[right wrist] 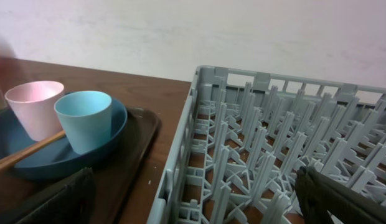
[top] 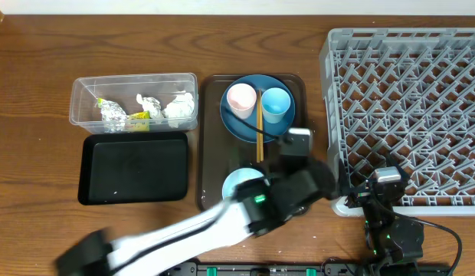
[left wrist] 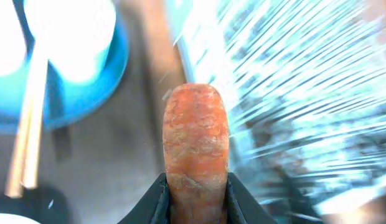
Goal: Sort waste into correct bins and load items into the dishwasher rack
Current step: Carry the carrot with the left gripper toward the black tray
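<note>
While the clear tub (top: 134,100) and black tray (top: 134,167) sit well off to its left, the left gripper (left wrist: 196,190) clamps the carrot (left wrist: 196,137) by one end, its length pointing straight ahead, over the brown tray (top: 211,153), nearer them than the wide-open right gripper (right wrist: 196,199) beside the rack (top: 406,92).

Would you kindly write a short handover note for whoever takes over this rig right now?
Left gripper: shut on the carrot, by the brown tray's right edge.
Right gripper: open, at the dishwasher rack's near edge.
Done: napkins and wrapper in the clear tub.
To do: bin the carrot; load blue plate, pink cup, light blue cup, chopsticks and bowl, all on the brown tray, into the dishwasher rack, which looks empty.
</note>
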Controlling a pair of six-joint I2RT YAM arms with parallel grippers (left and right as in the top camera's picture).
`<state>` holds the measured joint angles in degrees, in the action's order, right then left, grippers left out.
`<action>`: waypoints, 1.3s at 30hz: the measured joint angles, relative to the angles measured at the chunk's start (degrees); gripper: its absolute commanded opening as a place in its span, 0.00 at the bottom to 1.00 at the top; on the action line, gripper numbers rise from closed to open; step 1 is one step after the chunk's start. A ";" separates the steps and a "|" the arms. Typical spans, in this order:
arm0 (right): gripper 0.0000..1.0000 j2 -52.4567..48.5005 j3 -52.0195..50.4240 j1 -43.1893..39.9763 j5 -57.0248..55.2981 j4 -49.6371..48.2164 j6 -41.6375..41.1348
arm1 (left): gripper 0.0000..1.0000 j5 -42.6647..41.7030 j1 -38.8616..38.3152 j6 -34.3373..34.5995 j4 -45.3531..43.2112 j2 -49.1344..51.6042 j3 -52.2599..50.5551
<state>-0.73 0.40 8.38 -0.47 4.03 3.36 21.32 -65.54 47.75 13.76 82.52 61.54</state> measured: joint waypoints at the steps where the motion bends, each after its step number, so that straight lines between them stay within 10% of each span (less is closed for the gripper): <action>1: 0.99 0.00 0.00 0.00 0.07 0.00 0.00 | 0.20 0.00 0.04 -1.11 0.50 -3.26 0.11; 19: 0.99 0.02 0.00 0.00 0.52 0.02 0.00 | 0.20 9.20 27.10 -7.37 36.02 -36.85 0.15; 39: 0.99 0.02 0.00 0.00 0.52 0.02 -0.02 | 0.21 -3.91 52.30 -11.63 33.86 -17.14 0.15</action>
<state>-0.71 0.40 8.38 0.05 4.05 3.33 17.41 -13.23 36.12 47.62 65.39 61.69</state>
